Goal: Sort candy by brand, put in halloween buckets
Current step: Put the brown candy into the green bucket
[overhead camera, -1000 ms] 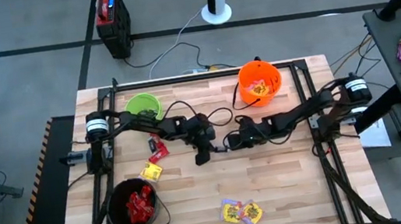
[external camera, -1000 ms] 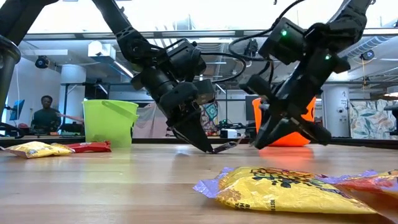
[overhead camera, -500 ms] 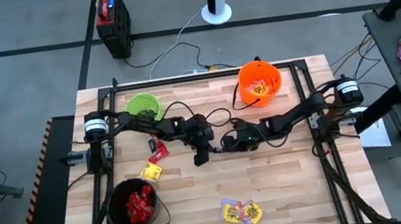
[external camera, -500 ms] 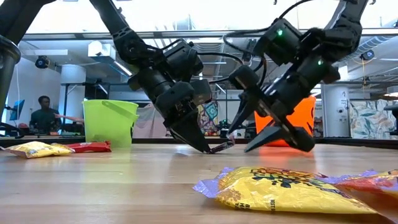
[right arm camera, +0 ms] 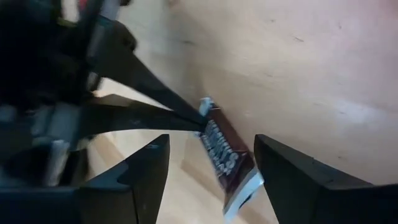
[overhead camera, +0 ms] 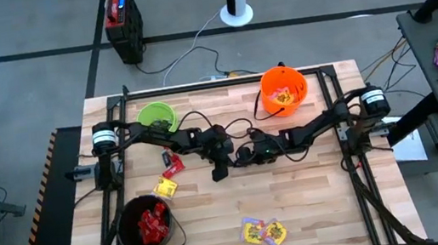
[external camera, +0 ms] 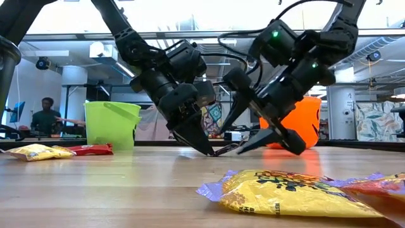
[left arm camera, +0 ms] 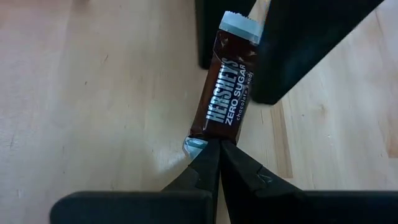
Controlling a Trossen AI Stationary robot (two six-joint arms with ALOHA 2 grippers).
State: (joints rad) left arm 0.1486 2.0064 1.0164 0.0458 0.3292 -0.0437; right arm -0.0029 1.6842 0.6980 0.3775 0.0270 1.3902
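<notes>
Since a second ago: right gripper point(external camera: 253, 136) sliding in toward the left one, fingers spreading from pinched to wide, now straddling the free end of the dark Hershey's bar point(left arm camera: 225, 93). Left gripper point(left arm camera: 213, 144) pinching the bar's crimped foil tail, fingertips closed on it. Bar lying mid-table, well in front of the orange bucket point(overhead camera: 284, 90) and slightly toward the lime green bucket point(overhead camera: 157, 115).

Probably handling as light and fairly stiff in the body, with slick wrapper and floppy crimped ends; taking it across the firm middle looking safer than by the thin tail.

Left wrist view reading out the brand. High view alone placing the black bucket point(overhead camera: 149, 226) of red candy.
</notes>
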